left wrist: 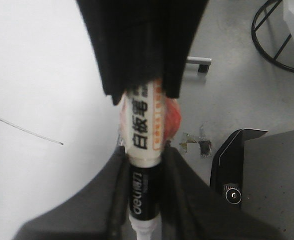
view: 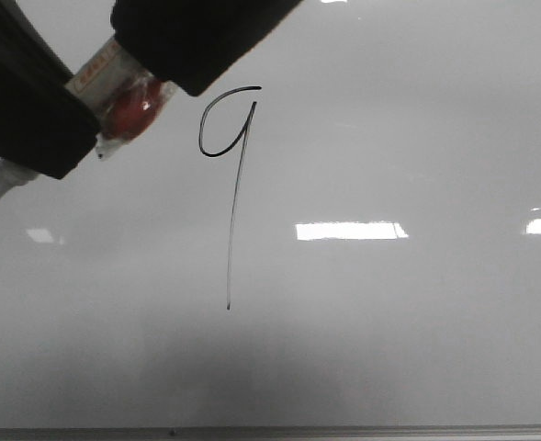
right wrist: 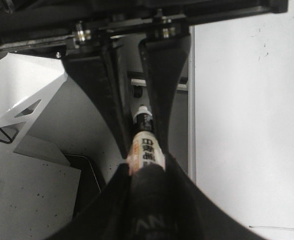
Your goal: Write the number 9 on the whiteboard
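The number 9 [view: 234, 209] is a thin black line on the whiteboard [view: 389, 138], a small loop with a long slanted tail. The tail's end shows in the left wrist view [left wrist: 27, 131]. A white-barrelled marker [view: 114, 92] with a red patch hangs at the upper left, nib pointing down-left, off the board's surface. My left gripper [view: 68, 138] is shut on the marker [left wrist: 144, 125] near its black collar. My right gripper [view: 174, 73] is opening around the marker's other end [right wrist: 146, 147]. Both grippers are left of the 9.
Bright rectangular glare patches [view: 348, 230] lie on the board. The board's grey frame edge [view: 343, 432] runs along the near side. Beyond the board's side are grey floor, a black ring-shaped stand base [left wrist: 281, 40], a black box [left wrist: 236, 165] and a white metal bracket [right wrist: 22, 100].
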You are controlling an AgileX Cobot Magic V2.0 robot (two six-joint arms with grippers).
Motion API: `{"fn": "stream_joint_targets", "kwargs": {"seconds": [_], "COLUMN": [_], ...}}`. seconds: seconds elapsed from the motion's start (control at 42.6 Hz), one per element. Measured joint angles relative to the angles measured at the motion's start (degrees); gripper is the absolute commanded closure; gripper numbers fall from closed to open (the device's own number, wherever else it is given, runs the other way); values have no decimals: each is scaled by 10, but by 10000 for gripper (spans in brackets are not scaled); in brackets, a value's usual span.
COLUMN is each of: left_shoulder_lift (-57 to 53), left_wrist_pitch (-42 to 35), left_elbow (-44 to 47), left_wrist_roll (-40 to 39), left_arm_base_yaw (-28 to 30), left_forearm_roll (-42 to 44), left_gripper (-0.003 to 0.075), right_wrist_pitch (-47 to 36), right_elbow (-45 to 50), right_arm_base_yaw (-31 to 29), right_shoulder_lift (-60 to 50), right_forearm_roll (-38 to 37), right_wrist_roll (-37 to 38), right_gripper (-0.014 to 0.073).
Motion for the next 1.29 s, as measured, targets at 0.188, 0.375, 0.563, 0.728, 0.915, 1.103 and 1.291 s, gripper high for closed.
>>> {"fn": "stream_joint_targets", "kwargs": {"seconds": [0.188,0.375,0.563,0.728,0.915,1.103,1.291], "left_shoulder_lift": [0,0,0,1,23,95,186], "left_wrist_pitch": [-1,-30,-74,-115,-196,-278,-388], "left_elbow": [0,6,7,16,49,69,69], "left_wrist_roll": [-8,-125,-289,-351,-359,-360,-360], "left_arm_base_yaw": [0,54,184,312,385,389,389], "left_forearm_roll": [12,88,113,114,114,97,67], "left_gripper": [739,739,739,739,739,739,739], "right_wrist_pitch": [-34,-73,-112,-210,-275,-292,-298], "right_elbow": [0,17,123,261,385,415,416], "right_arm_base_yaw": [-3,-47,-114,-182,-226,-228,-228], "right_shoulder_lift": [-7,-50,-145,-268,-384,-424,-426], "right_forearm_roll": [0,1,2,3,4,7,8], "right_wrist_roll": [53,89,148,203,213,215,215], "right_gripper": [40,109,272,487,668,664,664]}}
